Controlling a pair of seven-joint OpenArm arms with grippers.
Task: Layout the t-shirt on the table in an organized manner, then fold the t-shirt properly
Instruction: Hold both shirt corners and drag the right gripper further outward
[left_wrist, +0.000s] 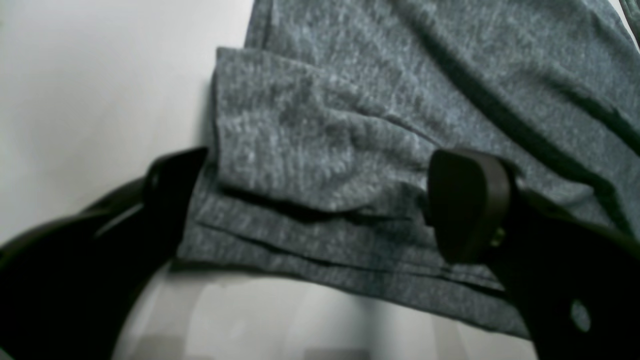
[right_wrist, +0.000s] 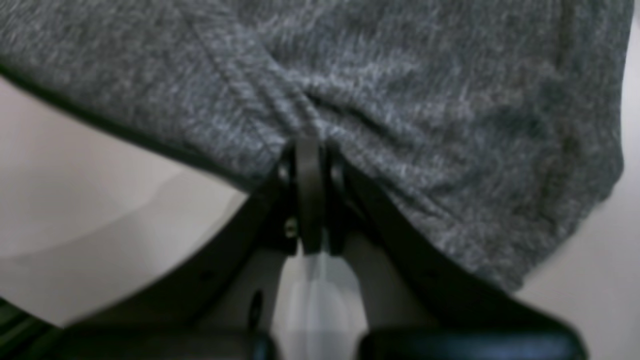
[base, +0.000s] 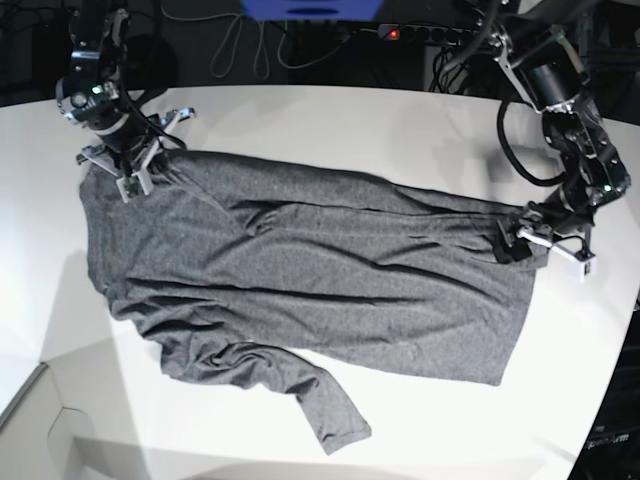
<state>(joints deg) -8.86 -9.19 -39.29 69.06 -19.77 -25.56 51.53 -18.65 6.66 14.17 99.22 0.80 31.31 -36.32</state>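
Heathered wrinkly t-shirt (base: 310, 275) on smooth white table (base: 330, 125); right jaws pinch it, left jaws gape.

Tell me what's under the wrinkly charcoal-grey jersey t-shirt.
The wrinkly charcoal-grey jersey t-shirt lies spread on the smooth white table, whose bare surface shows all around it. Whatever else might lie beneath the fabric is covered and cannot be seen.

Cables (base: 240, 45) and a blue object (base: 310, 8) lie behind.

Right tool (right_wrist: 311, 150) tips buried in blurred t-shirt (right_wrist: 400, 100) folds
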